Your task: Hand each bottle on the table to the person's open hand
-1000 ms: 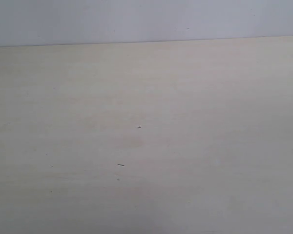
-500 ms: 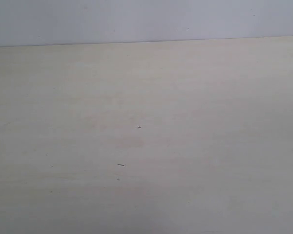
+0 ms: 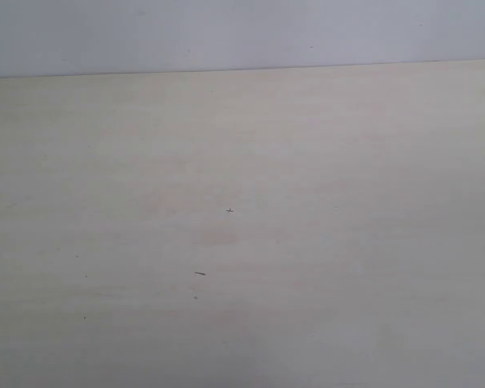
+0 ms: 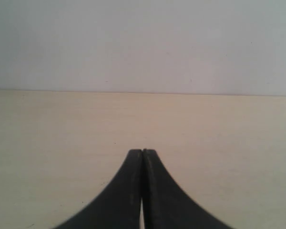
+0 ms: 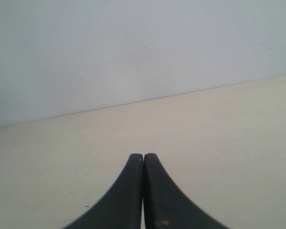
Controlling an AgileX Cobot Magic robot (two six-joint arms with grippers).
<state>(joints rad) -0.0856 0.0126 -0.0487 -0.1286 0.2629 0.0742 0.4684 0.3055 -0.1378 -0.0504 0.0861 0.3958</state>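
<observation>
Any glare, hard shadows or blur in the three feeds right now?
Exterior view: flat, even light on the table, no glare, no hard shadows. Left wrist view: left gripper close, dark, slightly soft-edged, jaws shut. Right wrist view: right gripper the same, table edge tilted.

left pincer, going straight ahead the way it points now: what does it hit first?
Way looks free: the left pincer, shut, points over the table toward the pale wall behind it. Depth is unclear, so the wall is only a guess.
</observation>
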